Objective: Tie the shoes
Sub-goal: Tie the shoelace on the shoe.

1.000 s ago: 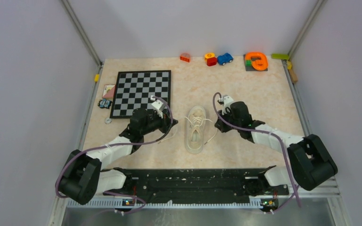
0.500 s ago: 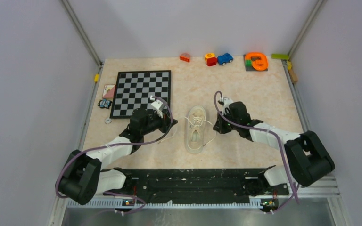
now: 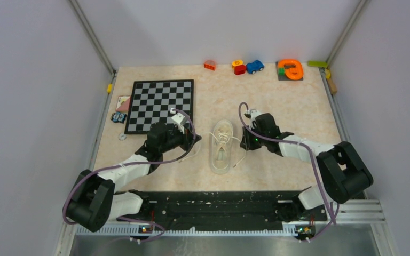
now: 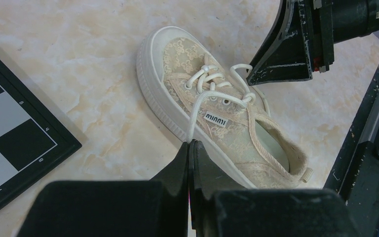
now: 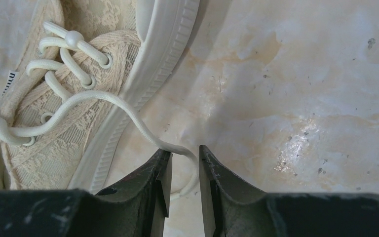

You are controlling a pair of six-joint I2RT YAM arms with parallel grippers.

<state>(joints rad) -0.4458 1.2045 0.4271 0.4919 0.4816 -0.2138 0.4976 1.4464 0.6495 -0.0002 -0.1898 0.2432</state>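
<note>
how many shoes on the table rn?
1. A single cream sneaker lies mid-table, just right of the chessboard, toe pointing to the far edge. No second shoe shows in any view.

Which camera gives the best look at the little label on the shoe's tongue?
The left wrist view: the label faces it, whole and sharp on the shoe. The right wrist view catches only part of it; in the top view it is too small to see.
</note>
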